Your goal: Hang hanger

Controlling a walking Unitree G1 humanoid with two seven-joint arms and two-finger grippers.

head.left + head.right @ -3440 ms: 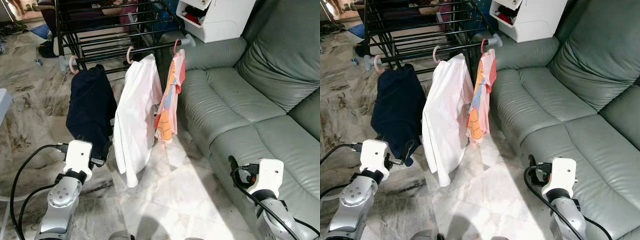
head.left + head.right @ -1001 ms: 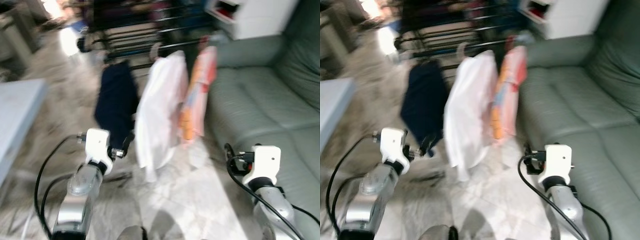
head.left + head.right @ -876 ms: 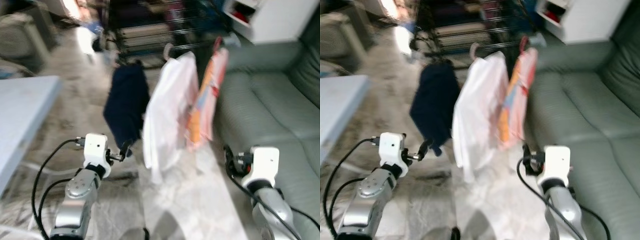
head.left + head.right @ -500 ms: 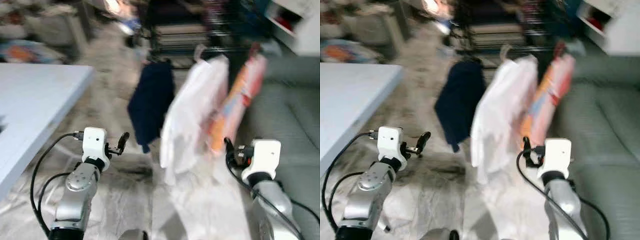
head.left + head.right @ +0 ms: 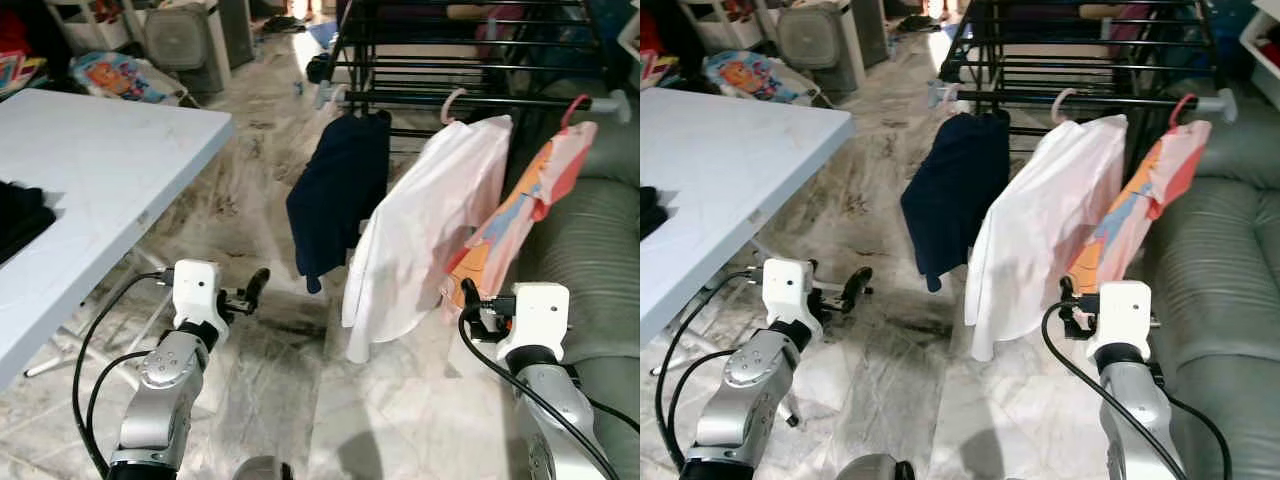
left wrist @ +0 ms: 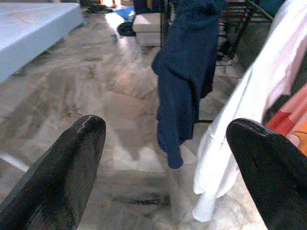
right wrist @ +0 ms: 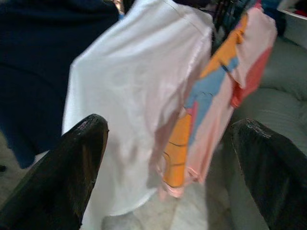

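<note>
Both my end effectors are empty right now. The left end effector [image 6: 163,158] is spread wide with nothing between its fingers, and the right end effector [image 7: 168,163] is the same, wide open and holding nothing. Both hover low, short of the drying rack [image 5: 480,60], the left one toward the counter [image 5: 90,170] side, the right one closer to the sofa [image 5: 600,260].

Using the rack as the landmark: three garments already hang off its near front rail. The navy shirt [image 5: 335,200] is at the counter end of that rail, the white shirt [image 5: 425,235] is in the middle on a pale hanger [image 5: 452,100], and the orange and pink top [image 5: 520,220] is at the sofa end on a red hanger [image 5: 573,105].

Those hooks sit up and ahead of both end effectors, and the rail's long axis runs side to side across my view. My right end effector is nearer the white shirt and the orange and pink top; the left is nearer the navy shirt.

I'd guess the next hanger comes from the counter. A dark bundle of cloth [image 5: 20,215] lies at its far-from-rack edge, nearest my left arm, though I can't tell if there's a hanger in it.
</note>
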